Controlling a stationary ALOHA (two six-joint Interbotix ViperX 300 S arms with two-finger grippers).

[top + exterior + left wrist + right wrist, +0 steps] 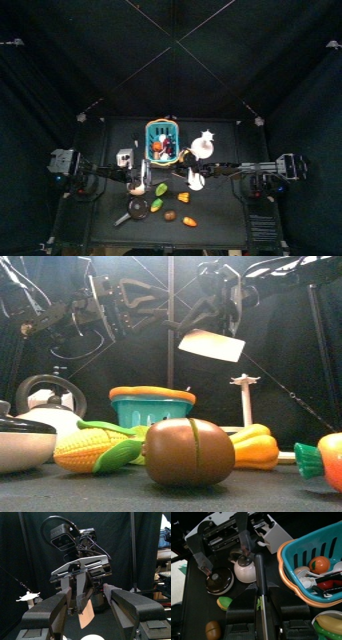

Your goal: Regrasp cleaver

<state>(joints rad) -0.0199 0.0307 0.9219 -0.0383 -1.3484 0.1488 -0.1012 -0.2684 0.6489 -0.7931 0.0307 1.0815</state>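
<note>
The left gripper [85,604] stands with jaws wide apart, touching nothing. The right gripper [261,594] is clamped tight on the cleaver [213,345], whose pale blade hangs tilted in the air above the worktop's middle. Below stand a kettle [51,406], teal basket [151,408], corn [100,448] and a brown fruit [189,452].

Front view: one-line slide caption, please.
Cleaver held aloft among the arms, above toy corn, a brown toy fruit and a teal basket.
</note>
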